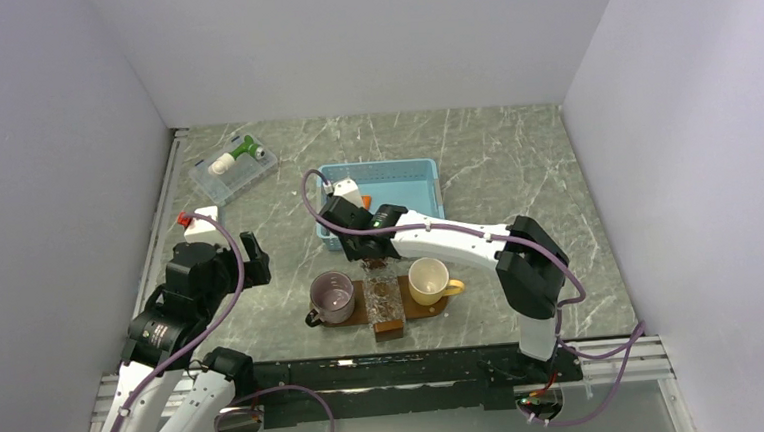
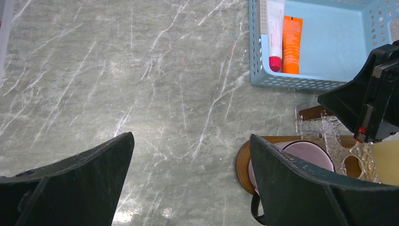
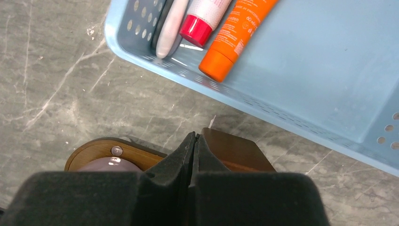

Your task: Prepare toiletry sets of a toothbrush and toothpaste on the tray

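The orange toothpaste (image 3: 235, 34) lies in the light-blue basket (image 3: 306, 70), cap toward the front wall. It also shows in the left wrist view (image 2: 291, 44) and partly in the top view (image 1: 367, 199). A pale slim handle that looks like the toothbrush (image 3: 168, 27) lies at the basket's left wall. The brown tray (image 1: 436, 309) sits in front of the basket; its left end shows in both wrist views (image 3: 96, 149) (image 2: 241, 162). My right gripper (image 3: 194, 137) is shut and empty, above the gap between tray and basket. My left gripper (image 2: 190, 155) is open and empty over bare table left of the tray.
A white tube with a red cap (image 3: 203, 19) lies beside the toothpaste. On the tray stand a pink mug (image 1: 332, 297), a clear glass holder (image 1: 387, 298) and a yellow mug (image 1: 429, 280). A clear box (image 1: 233, 171) with a green-and-white item sits at the back left.
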